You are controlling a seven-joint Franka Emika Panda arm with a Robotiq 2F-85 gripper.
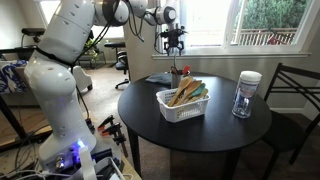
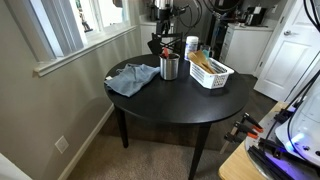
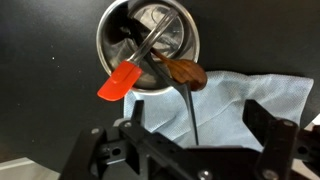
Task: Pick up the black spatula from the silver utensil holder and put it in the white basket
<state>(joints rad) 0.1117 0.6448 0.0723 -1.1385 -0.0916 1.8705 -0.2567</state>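
The silver utensil holder (image 3: 199,42) stands on the black round table, seen from above in the wrist view; it also shows in both exterior views (image 1: 176,78) (image 2: 169,68). The black spatula (image 3: 190,110) stands in it, its flat blade pointing up between my fingers. An orange-red spatula (image 3: 120,82) and a brown wooden utensil (image 3: 186,71) share the holder. My gripper (image 3: 190,142) is open, hovering straight above the holder (image 1: 174,42) (image 2: 163,22), fingers either side of the blade tip without touching it. The white basket (image 1: 166,103) (image 2: 222,76) holds wooden and teal utensils.
A light-blue cloth (image 3: 240,100) (image 2: 132,78) lies next to the holder. A clear jar with a white lid (image 1: 245,95) (image 2: 192,45) stands on the table. A dark chair (image 1: 295,95) is beside the table, under a window.
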